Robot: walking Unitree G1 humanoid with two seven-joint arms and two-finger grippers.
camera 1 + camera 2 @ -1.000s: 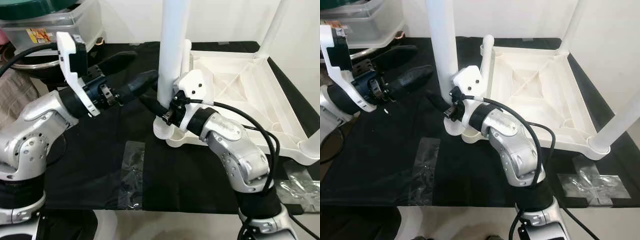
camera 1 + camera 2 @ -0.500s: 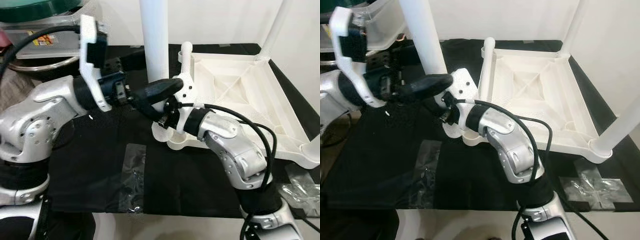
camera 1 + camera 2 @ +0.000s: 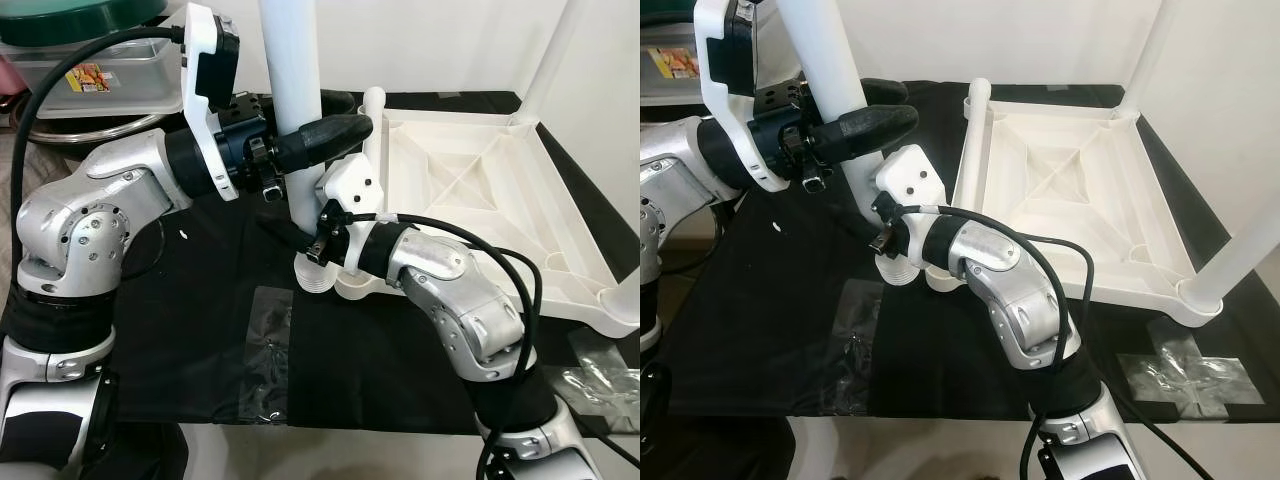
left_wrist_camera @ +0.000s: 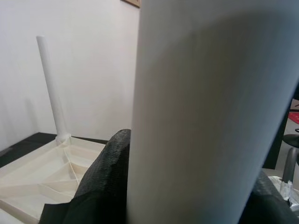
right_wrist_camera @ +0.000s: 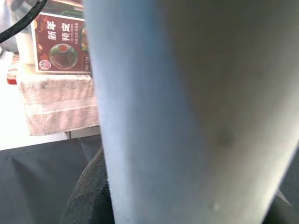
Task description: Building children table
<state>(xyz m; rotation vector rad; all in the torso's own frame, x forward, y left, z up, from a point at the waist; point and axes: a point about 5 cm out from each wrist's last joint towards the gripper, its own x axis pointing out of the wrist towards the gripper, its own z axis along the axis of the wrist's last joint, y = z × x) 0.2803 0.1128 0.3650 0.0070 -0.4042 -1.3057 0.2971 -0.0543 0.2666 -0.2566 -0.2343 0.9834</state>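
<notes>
A white table leg (image 3: 292,60) stands tilted, its top leaning to my left. Its ribbed lower end (image 3: 314,276) hangs above the black cloth, next to the near-left corner socket (image 3: 354,288) of the upside-down white tabletop (image 3: 480,190). My left gripper (image 3: 352,112) is shut on the leg's upper part, one finger in front and one behind. Lower down, my right gripper (image 3: 298,236) is shut on the same leg just above the ribbed end. Both wrist views have the leg (image 4: 201,116) close up between the black fingers (image 4: 100,182).
Other white legs stand in the tabletop's corners: far right (image 3: 548,55) and near right (image 3: 1240,250). Clear tape patches (image 3: 266,345) lie on the black cloth (image 3: 180,330). Plastic bins (image 3: 90,75) are stacked at the back left.
My left gripper swung in from the left and shut on the leg. The leg tilted to the left and its lower end moved a little left, away from the socket.
</notes>
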